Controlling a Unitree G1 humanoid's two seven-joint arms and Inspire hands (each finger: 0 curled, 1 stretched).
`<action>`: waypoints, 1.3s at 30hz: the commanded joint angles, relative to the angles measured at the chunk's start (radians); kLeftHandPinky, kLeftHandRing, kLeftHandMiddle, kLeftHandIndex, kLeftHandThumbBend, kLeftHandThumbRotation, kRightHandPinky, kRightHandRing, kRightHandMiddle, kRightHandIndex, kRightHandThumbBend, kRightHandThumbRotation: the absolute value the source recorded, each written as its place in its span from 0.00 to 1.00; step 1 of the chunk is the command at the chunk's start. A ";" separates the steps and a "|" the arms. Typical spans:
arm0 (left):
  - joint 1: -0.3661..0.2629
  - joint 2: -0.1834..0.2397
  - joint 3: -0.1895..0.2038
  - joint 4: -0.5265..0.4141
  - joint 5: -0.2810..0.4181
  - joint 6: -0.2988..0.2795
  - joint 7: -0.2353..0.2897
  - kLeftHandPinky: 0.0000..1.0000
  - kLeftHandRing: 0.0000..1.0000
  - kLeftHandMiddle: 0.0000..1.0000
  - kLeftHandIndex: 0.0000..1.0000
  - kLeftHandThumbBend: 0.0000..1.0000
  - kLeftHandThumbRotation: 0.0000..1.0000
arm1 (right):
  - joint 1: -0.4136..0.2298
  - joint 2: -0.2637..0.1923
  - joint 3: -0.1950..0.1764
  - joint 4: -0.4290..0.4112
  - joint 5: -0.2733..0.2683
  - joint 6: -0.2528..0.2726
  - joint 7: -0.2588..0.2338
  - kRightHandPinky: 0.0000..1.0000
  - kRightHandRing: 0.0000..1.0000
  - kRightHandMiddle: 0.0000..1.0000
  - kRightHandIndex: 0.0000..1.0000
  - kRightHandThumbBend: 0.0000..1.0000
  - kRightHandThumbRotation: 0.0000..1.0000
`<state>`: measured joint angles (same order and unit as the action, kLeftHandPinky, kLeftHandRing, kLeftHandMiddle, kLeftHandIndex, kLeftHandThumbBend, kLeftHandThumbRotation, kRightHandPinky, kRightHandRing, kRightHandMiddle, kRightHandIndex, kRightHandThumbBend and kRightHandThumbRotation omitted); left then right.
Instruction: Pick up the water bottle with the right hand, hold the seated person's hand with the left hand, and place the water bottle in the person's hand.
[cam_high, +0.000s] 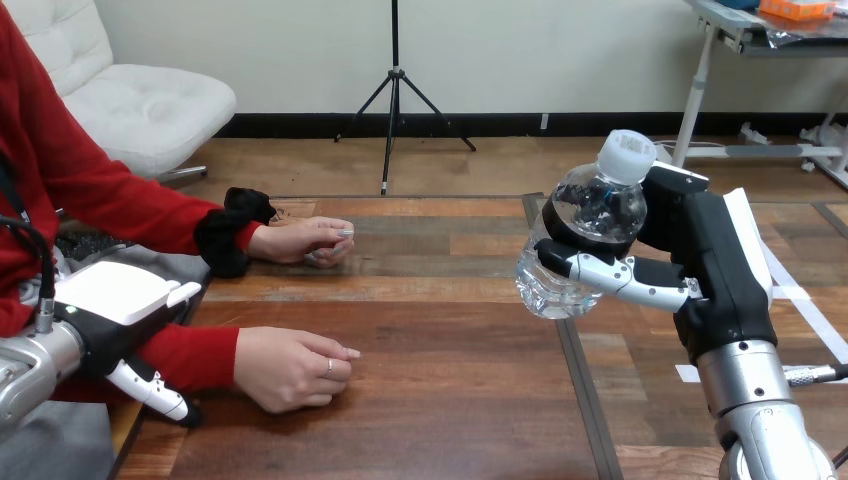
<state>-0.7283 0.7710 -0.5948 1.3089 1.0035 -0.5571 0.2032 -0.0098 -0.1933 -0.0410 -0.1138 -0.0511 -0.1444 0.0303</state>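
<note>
Head view: bottle (600, 205) inside R-hand (715, 260) fingers (612, 276)

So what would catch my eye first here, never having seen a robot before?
Most striking is the clear water bottle, held up above the table at the right, with the robot's right hand curled round it. At the left, the person's nearer hand and the person's farther hand rest on the wood. The robot's left hand is close beside the nearer forearm.
</note>
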 joint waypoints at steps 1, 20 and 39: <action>-0.036 -0.042 0.003 0.024 -0.033 0.036 -0.013 0.84 0.93 0.95 0.99 1.00 0.67 | -0.054 0.016 -0.013 -0.080 0.006 0.000 -0.013 0.34 0.39 0.45 0.45 0.77 0.00; -0.019 -0.089 0.017 0.031 -0.121 0.061 0.016 0.73 0.77 0.81 0.83 1.00 0.58 | -0.055 0.032 -0.007 -0.101 0.013 0.030 -0.009 0.34 0.40 0.46 0.44 0.74 0.00; -0.002 -0.109 0.049 0.031 -0.206 0.025 0.019 0.52 0.53 0.56 0.57 0.98 0.40 | -0.066 0.044 -0.006 -0.083 -0.010 0.019 -0.015 0.33 0.40 0.46 0.45 0.75 0.00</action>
<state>-0.7148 0.7155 -0.5608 1.3460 0.8219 -0.5262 0.2000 -0.0099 -0.1578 -0.0397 -0.1584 -0.0577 -0.1071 0.0296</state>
